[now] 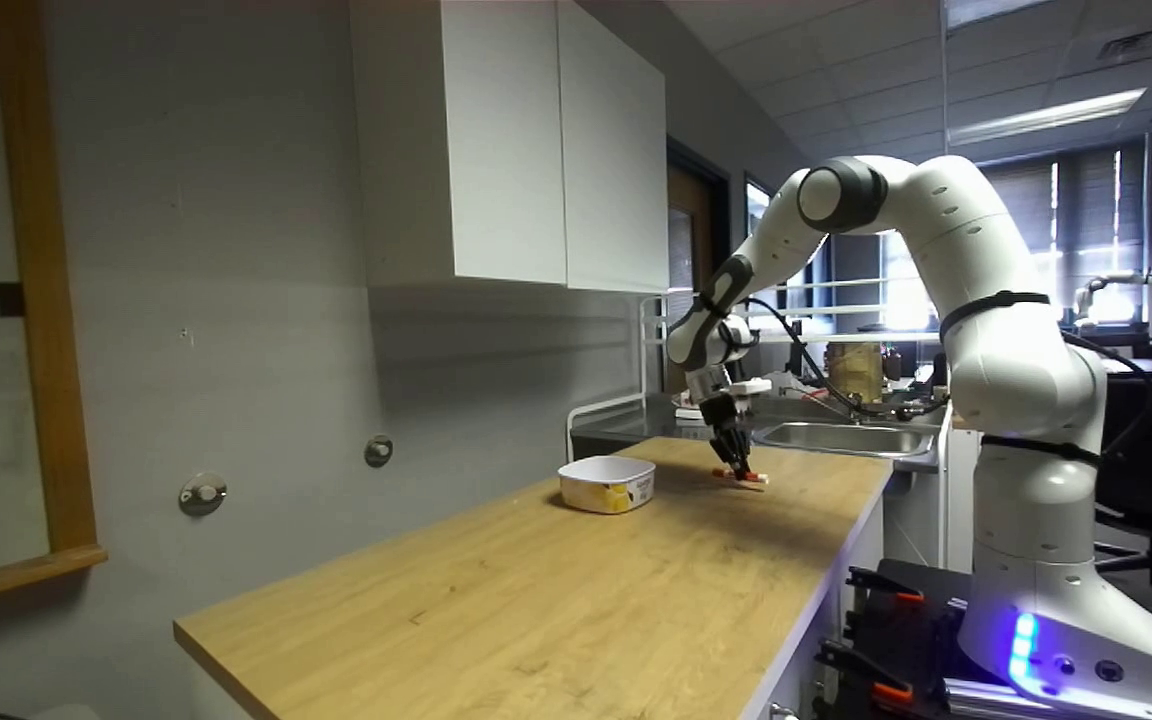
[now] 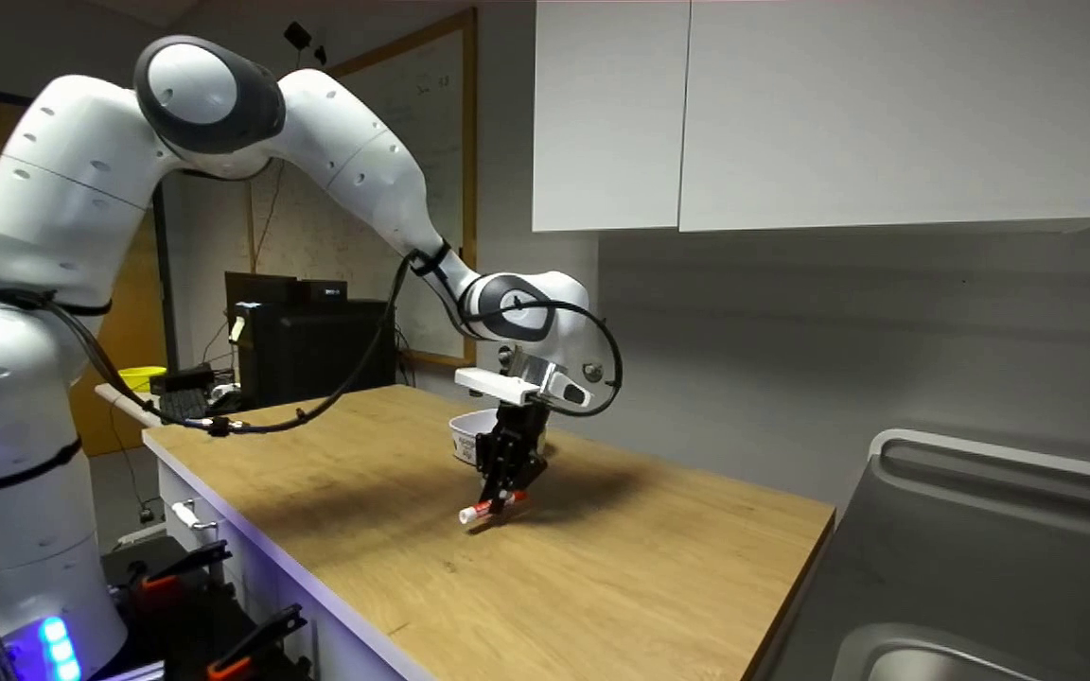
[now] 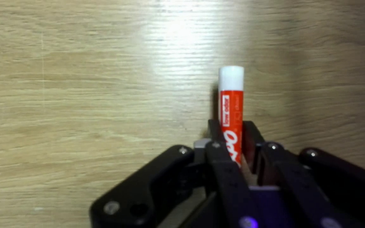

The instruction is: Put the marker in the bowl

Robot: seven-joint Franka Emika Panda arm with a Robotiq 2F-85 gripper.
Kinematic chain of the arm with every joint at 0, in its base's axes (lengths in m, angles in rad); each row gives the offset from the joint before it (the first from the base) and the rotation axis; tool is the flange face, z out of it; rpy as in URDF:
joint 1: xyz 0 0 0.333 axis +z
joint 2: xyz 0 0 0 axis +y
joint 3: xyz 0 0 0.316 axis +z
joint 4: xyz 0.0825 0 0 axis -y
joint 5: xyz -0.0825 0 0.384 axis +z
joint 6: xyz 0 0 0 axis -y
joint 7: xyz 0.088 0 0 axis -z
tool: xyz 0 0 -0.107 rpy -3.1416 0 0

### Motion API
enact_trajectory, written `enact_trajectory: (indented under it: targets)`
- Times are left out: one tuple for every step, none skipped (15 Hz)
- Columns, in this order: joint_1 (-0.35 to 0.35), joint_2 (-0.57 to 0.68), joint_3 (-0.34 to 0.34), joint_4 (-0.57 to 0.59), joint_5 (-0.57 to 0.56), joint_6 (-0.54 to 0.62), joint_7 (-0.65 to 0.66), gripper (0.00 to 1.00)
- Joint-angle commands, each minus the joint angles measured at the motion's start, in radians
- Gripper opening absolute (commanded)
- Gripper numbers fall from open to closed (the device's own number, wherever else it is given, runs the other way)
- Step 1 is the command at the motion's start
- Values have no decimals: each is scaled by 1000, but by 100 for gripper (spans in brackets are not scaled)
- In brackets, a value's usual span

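Observation:
The marker is red-orange with a white end. My gripper is shut on it in the wrist view, a finger on each side of its barrel. In both exterior views the marker lies level across the fingertips, close over the wooden counter, with a thin shadow just beneath it. The gripper points down. The bowl is low and white with a yellow pattern outside. It stands on the counter apart from the gripper. In an exterior view the bowl is partly hidden behind the gripper.
The wooden counter runs along the wall. White cabinets hang above it. A metal sink and dark worktop adjoin its end. Black clamps with orange grips sit by the robot's base.

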Motion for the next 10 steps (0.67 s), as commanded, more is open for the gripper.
enact_trajectory:
  targets:
    - [33,-125,0,-60,-37,-48,52,5]
    - [42,-157,1,-68,-41,-62,61,5]
    - [51,-185,2,-72,-43,-74,70,5]
    - [62,-215,5,-75,-43,-87,86,5]
    - [72,-236,8,-71,-40,-100,98,5]
    - [90,-259,16,-65,-36,-122,122,5]
    - [106,-277,23,-58,-33,-139,142,5]
    - [126,-294,35,-49,-32,-164,169,5]
    - [148,-309,48,-41,-35,-181,201,5]
    - [171,-319,64,-31,-39,-198,238,5]
